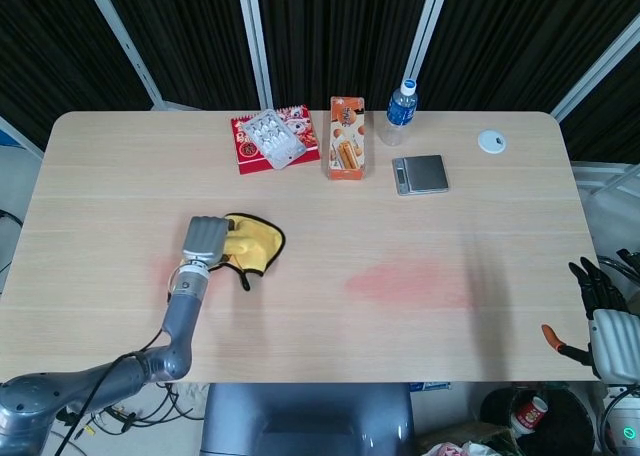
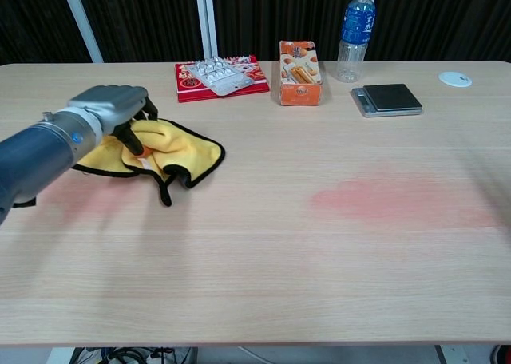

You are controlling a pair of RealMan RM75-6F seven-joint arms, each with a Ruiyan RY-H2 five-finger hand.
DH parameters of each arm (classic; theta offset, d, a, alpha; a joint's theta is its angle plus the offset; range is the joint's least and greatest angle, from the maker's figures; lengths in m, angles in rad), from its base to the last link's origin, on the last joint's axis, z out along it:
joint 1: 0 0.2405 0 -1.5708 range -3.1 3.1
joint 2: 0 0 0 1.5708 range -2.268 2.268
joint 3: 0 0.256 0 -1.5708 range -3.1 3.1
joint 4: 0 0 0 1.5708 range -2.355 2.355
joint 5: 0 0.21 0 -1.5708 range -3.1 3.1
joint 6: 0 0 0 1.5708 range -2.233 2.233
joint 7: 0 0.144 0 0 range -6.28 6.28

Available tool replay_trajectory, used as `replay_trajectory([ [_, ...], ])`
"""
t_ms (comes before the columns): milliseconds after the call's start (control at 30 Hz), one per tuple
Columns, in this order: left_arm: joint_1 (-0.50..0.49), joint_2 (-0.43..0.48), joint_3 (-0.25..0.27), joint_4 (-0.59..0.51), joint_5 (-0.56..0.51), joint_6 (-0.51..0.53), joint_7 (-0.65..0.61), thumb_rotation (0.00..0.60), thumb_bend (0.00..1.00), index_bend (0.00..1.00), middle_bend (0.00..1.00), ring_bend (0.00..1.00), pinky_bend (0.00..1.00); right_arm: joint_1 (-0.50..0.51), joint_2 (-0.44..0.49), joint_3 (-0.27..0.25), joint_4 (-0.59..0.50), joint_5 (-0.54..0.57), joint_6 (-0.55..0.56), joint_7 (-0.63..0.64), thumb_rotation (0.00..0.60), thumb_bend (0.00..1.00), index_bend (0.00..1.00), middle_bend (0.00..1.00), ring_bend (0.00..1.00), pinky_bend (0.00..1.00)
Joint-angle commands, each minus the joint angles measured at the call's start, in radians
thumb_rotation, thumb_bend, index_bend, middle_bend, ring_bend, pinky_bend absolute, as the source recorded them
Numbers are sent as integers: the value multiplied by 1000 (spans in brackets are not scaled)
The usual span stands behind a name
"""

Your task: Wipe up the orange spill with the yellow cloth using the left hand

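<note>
The yellow cloth [image 1: 252, 246] lay bunched on the left half of the table [image 1: 300, 201], its black-edged corner trailing toward the front edge. The left hand [image 1: 203, 241] sat on its left side with the fingers curled down into the folds, gripping the fabric against the wood. Just beside and under it a faint pinkish-orange smear [image 2: 76, 196] showed, the left part of the spill. A larger orange patch [image 1: 410, 281] sat well apart to the right, untouched by the cloth.

The right hand [image 1: 600, 291] hung off the table's right edge, raised at the side; its dark fingers looked spread with nothing in them.

As I judged it, the main risk was the cloth staying bunched: crumpled like that, little of it met the wood, and a pass could smear the stain rather than lift it. The trailing corner might also fold under and drag. Reaching the far patch would mean a long sweep, and the hand could slip off the fabric on the way.

Along the back stood a red tray [image 1: 262, 148] carrying a blister pack of pills [image 1: 274, 136], an orange snack box [image 1: 346, 138], a water bottle [image 1: 399, 111] whose contents I could not make out, a small scale [image 1: 420, 174] with nothing on it, and a white disc [image 1: 491, 141].
</note>
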Motion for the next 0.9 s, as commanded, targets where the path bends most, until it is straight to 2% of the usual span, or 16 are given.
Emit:
replay_trajectory([
  [33,19,46,-22,-10,-9,7,-28,600,470,736,724,635,691,0,0,0,0,0,-1,-2,600,174,0,0,0,129],
  [167,33,75,-25,-33,-13,1,-45,600,469,736,723,635,691,0,0,0,-1,0,-1,-3,600,173,0,0,0,129],
  [333,52,84,8,-77,4,-9,-57,600,470,736,723,635,691,1,0,1,1,2,-2,-3,600,173,0,0,0,129],
  [633,53,43,83,-158,71,-23,-49,600,470,736,723,635,691,1,-1,1,1,1,0,-2,600,173,0,0,0,129],
  [900,52,-19,119,-175,90,-24,-33,600,469,735,722,635,691,0,-1,2,2,0,2,-1,600,174,0,0,0,129],
])
